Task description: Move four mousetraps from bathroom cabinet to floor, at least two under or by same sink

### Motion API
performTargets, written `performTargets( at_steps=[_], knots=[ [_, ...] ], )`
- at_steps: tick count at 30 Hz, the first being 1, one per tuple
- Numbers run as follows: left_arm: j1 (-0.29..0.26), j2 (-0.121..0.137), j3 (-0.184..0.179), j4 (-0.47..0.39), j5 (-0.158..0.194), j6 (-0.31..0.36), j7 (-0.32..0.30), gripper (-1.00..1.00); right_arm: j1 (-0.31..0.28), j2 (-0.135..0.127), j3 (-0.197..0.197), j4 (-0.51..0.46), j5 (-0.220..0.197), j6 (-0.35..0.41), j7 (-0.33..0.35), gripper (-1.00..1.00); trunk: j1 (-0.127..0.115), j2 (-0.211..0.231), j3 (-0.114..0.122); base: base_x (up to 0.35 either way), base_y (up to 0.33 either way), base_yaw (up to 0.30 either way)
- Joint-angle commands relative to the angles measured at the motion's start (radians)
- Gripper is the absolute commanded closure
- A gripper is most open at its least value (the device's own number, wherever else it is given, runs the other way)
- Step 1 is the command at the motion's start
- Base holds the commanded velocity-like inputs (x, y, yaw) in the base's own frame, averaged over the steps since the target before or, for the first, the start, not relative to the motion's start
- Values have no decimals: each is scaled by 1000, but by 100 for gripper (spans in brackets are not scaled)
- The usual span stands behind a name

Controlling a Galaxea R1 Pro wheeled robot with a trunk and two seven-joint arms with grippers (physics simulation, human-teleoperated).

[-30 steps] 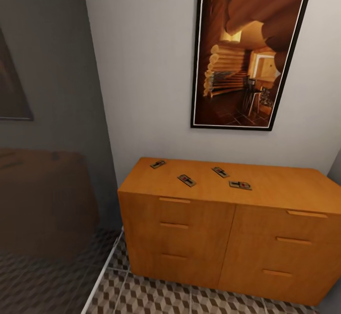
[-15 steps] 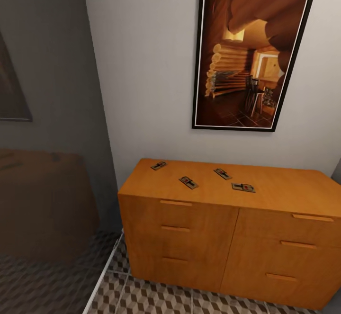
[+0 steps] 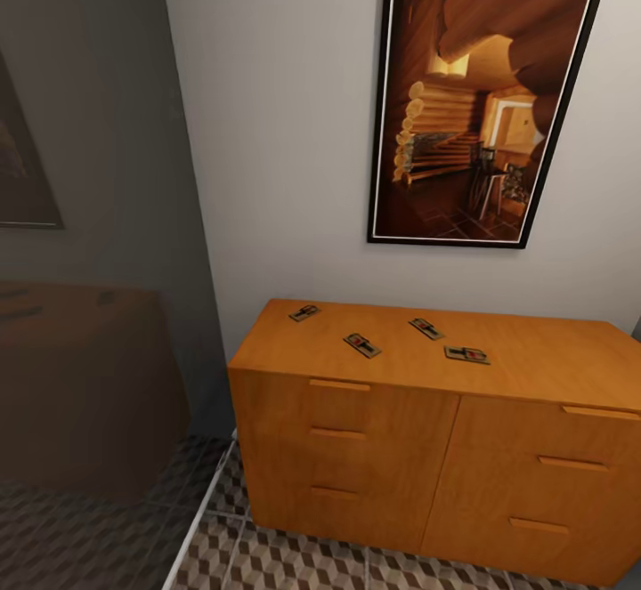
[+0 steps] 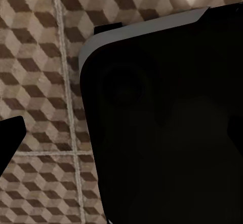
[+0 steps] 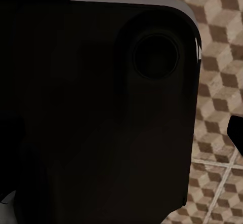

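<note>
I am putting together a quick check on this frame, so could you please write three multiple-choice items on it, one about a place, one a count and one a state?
1. Where do the mousetraps lie?
A. on the cabinet's top
B. on the floor
C. in an open drawer

2. How many mousetraps show?
A. two
B. three
C. four

3. What state are the cabinet's drawers in?
A. all shut
B. one pulled out
C. all removed

Key: 1 A, the mousetraps rest on the flat top of the cabinet, above the bathroom floor. 2 C, four boards lie apart along the top. 3 A, every drawer front sits flush.
</note>
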Motion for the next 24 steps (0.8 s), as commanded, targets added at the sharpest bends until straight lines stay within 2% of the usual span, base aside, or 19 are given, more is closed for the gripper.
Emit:
performTargets(
  at_steps=[1,11,24],
  knots=[
    [-1,0,-6,1,-1,-3,1,-100,0,0,-1,0,-1,-2,4,-100,0,0,-1,76,78,0],
    [-1,0,-6,1,-1,-4,1,-100,0,-1,-1,0,-1,-2,4,-100,0,0,-1,151,126,-37],
    [-1,0,-6,1,-1,-4,1,-100,0,-2,-1,0,-1,-1,4,-100,0,0,-1,144,41,-210]
  ],
)
